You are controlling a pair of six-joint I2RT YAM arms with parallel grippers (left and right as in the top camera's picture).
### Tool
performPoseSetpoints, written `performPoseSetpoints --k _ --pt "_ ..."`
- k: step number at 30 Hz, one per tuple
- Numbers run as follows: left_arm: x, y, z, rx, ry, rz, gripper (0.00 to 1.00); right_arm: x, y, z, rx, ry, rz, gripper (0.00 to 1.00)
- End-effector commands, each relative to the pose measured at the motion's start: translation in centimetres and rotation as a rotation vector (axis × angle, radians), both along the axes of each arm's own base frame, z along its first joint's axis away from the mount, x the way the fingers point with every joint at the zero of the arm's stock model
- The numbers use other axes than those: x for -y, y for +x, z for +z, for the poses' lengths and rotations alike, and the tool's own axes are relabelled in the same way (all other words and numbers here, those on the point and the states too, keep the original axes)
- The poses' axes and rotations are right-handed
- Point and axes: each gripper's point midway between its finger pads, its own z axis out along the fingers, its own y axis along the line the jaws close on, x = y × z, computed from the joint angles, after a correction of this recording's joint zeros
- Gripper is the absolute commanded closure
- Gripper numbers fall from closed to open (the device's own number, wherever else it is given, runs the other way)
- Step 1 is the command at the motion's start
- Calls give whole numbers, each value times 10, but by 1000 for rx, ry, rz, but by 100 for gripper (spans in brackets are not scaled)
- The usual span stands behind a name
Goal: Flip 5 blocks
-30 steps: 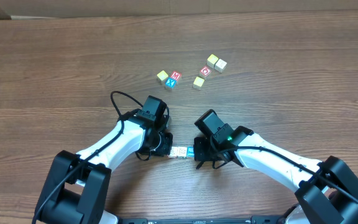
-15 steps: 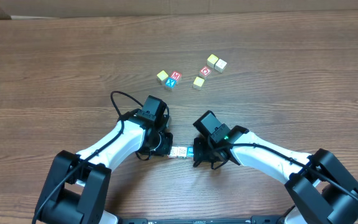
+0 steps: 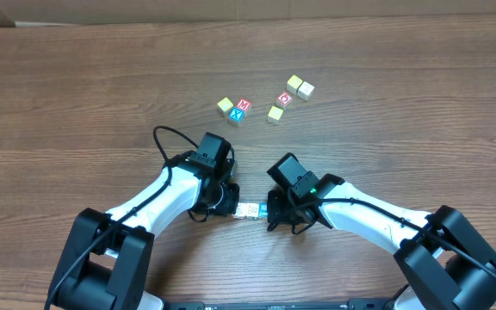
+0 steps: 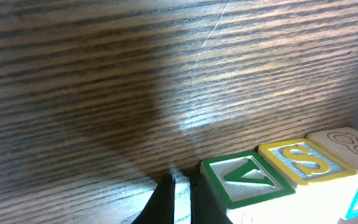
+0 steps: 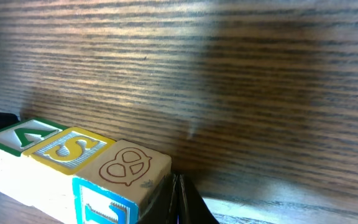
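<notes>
Blocks: a row of three small wooden alphabet cubes sits on the brown wood-grain table, near the front edge, between the two arms. The cubes stand side by side and touch.

From the left wrist view, the order is a green-framed triangle-face cube, a yellow-framed S cube, then a pale cream cube with a looped outline on top. The cream cube's side face is blue.

The right wrist view shows the same row: green cube, yellow S cube, cream cube.

Left gripper: fingers pressed together, holding nothing. Its tips are down at the table, right against the green end of the row.

Right gripper: fingers also together and empty. Its tips are low, at the cream end. Can't tell if they actually touch the cube.

In the overhead view the left gripper and right gripper flank the row from either end.

Seven more loose cubes are scattered further back mid-table, well apart from the row. Their tops are yellow-green, red, blue and cream.
</notes>
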Motion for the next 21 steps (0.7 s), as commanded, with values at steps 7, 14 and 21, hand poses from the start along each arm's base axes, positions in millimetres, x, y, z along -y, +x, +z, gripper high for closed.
performPoseSetpoints --k 7,14,21 --pt "2 -3 -5 -6 -1 -31 96 -9 -6 0 -39 26 15 96" --pt "3 0 -5 13 -4 -50 96 -11 -12 0 -96 41 -42 96" --pt "8 -2 -5 32 4 -107 96 -13 -17 1 -133 56 -69 96"
